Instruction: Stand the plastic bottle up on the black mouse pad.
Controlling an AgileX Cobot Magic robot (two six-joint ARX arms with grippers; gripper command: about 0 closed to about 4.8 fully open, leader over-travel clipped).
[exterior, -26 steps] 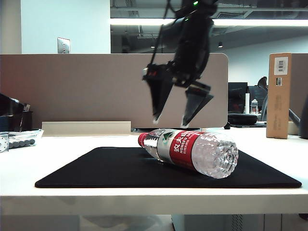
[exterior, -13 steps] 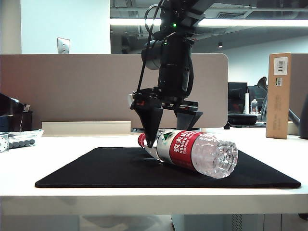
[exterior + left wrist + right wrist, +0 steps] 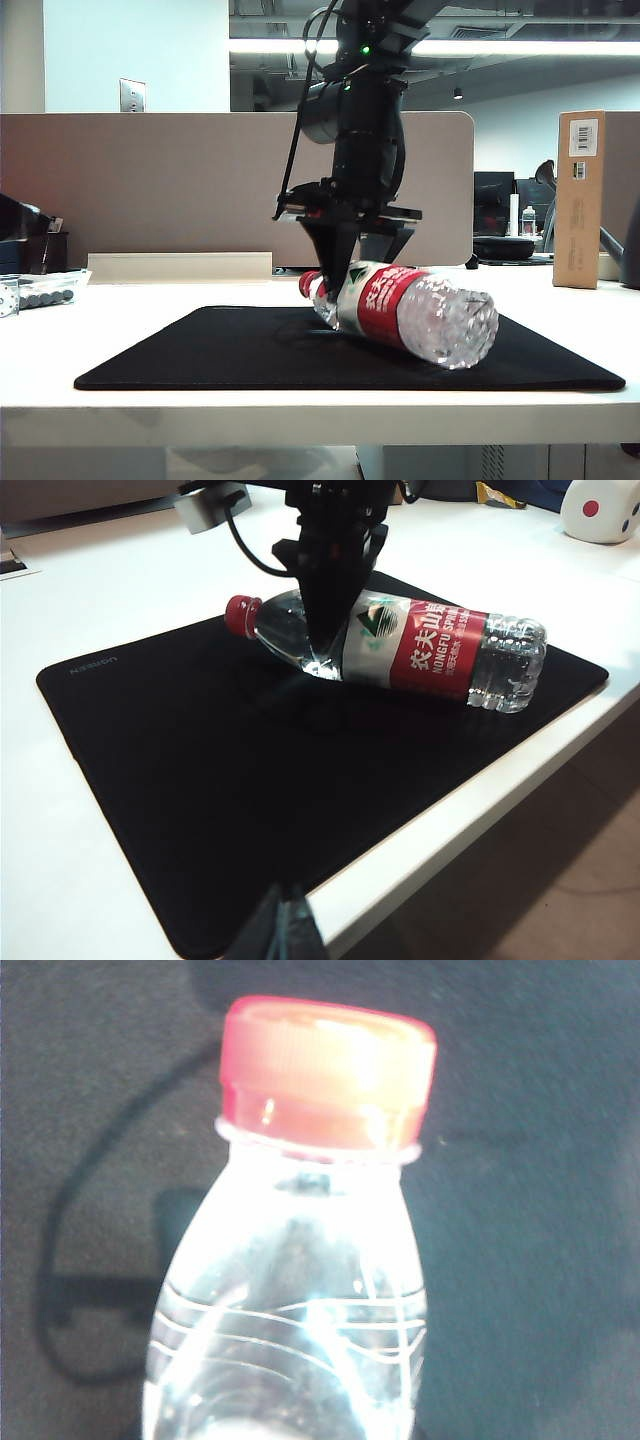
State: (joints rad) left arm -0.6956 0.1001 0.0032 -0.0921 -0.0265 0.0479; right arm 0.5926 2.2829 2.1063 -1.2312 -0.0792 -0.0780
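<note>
The right gripper (image 3: 348,262) comes straight down from above and its fingers (image 3: 326,630) squeeze the bottle (image 3: 410,312) at its clear shoulder, between the red cap (image 3: 328,1070) and the label (image 3: 420,648). It looks like it is gripping the bottle there, with one finger on each side. The right wrist view shows only the cap and the neck up close, not the fingers. The bottle lies on its side on the pad (image 3: 230,350), in the far part of it, nearer the right edge. Its cap end points left and seems a little higher than its bottom end, but I cannot be sure it is off the pad. The pad lies flat on the desk (image 3: 110,312), close to the front edge. The left gripper (image 3: 285,925) hangs off past the front edge of the desk, well apart from the bottle; only a dark tip of it shows, so I cannot tell if it is open or closed. So the grab looks done. Lifting the cap end, tipping the bottle up onto its bottom and letting go are left to do.
</note>
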